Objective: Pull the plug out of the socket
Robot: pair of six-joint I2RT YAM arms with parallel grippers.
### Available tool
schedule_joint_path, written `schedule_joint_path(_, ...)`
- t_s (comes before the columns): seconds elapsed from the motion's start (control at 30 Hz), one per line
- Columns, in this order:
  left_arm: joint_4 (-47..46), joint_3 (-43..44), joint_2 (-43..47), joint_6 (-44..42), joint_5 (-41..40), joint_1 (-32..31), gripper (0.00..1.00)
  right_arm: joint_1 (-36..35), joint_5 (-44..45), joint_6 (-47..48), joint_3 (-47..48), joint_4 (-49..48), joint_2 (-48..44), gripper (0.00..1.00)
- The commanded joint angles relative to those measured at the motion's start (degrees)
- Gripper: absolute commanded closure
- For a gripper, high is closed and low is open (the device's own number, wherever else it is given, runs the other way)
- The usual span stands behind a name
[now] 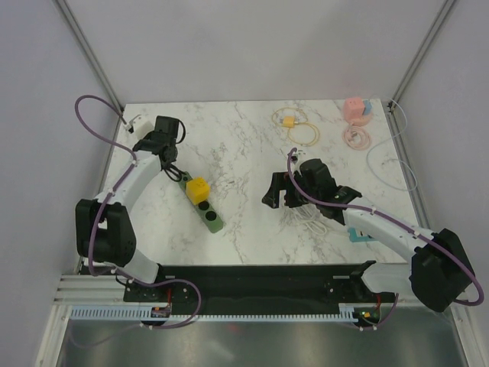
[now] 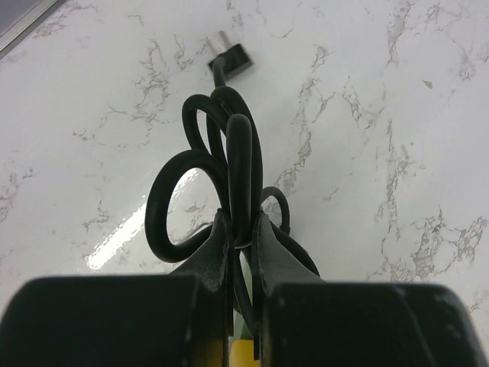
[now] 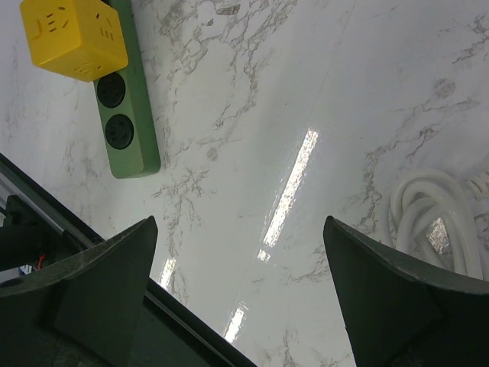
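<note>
A yellow cube plug [image 1: 197,189] sits plugged in near the middle of a green power strip [image 1: 208,212] at the left middle of the table. It shows in the right wrist view too, the cube [image 3: 72,38] on the strip [image 3: 131,122] above two empty sockets. My left gripper [image 1: 173,168] is just behind the strip's far end, shut on the strip's bundled black cable [image 2: 229,160]; its fingers [image 2: 214,252] pinch the loops. My right gripper [image 1: 276,194] is open and empty over bare marble, to the right of the strip [image 3: 241,245].
The black cable's own plug [image 2: 229,57] hangs in the air. A white cable coil [image 3: 439,222] lies under my right arm. A yellow cable with plug [image 1: 294,122], a pink adapter [image 1: 356,109] and a pink cable [image 1: 357,138] lie at the back right.
</note>
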State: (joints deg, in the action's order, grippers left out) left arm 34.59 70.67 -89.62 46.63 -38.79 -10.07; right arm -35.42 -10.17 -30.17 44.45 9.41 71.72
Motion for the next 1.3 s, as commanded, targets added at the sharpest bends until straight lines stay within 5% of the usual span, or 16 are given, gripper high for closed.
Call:
schedule_joint_path(0.0,-0.84,2.10,2.62,-3.21,-2.61,0.13,0.98,-0.18,0.24,0.12,-0.24,-1.85,-1.50,0.02)
schedule_joint_path(0.47,-1.98,7.82,-6.71,-12.45,9.61,1.80,0.94,-0.26,-0.72,-0.76,-0.59,-2.03,-1.50,0.02)
schedule_joint_path(0.53,-2.07,6.94,-5.66,-12.09,9.43,1.80,0.77,-0.35,-2.21,-0.76,-0.59,-2.81,-0.28,0.02)
schedule_joint_path(0.57,-2.07,6.85,-5.56,-12.18,9.69,1.80,0.50,-0.53,-2.65,-0.68,-0.50,-3.08,0.17,0.02)
schedule_joint_path(0.6,-1.98,7.02,-5.39,-12.44,9.87,1.80,0.37,-0.70,-2.83,-0.68,-0.41,-3.52,1.13,0.02)
schedule_joint_path(0.73,0.72,9.73,-4.68,-14.11,12.76,1.80,0.02,-2.28,-3.54,-0.94,0.03,-4.49,2.81,0.02)
schedule_joint_path(1.0,5.31,6.08,3.48,-13.42,22.25,2.07,0.00,-2.81,-2.84,0.29,-0.06,-4.31,3.86,0.02)
schedule_joint_path(1.27,-0.55,-12.63,17.18,-9.73,50.17,0.32,0.10,-2.81,1.82,0.56,2.04,-1.24,6.14,0.02)
